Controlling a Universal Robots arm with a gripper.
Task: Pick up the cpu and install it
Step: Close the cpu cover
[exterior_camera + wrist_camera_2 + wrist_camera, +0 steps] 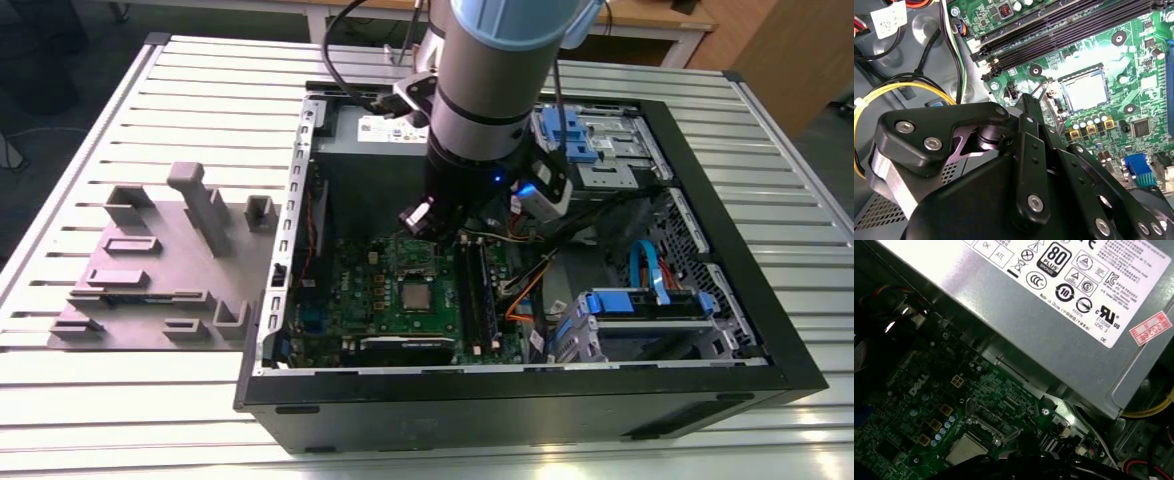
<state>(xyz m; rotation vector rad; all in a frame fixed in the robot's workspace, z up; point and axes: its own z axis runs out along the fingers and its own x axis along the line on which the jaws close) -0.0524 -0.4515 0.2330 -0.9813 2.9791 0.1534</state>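
The cpu (418, 293) is a small silvery square lying flat in the dark socket frame of the green board (367, 300), inside the open computer case. Both wrist views show the cpu (1085, 90) (966, 449) seated in the socket, with nothing touching it. My gripper (447, 230) hangs from the arm a little above the board, between the socket and the grey power box. In the second wrist view its black linkage (1029, 160) fills the foreground, and the cpu lies just beyond its tip.
A grey power box with a white label (1054, 315) stands close behind the gripper. Black memory slots (1064, 30) run beside the socket. Yellow and black cables (904, 90) lie loose nearby. Blue drive cages (641, 305) occupy the case's right side. A grey fixture (160, 260) rests on the slatted table.
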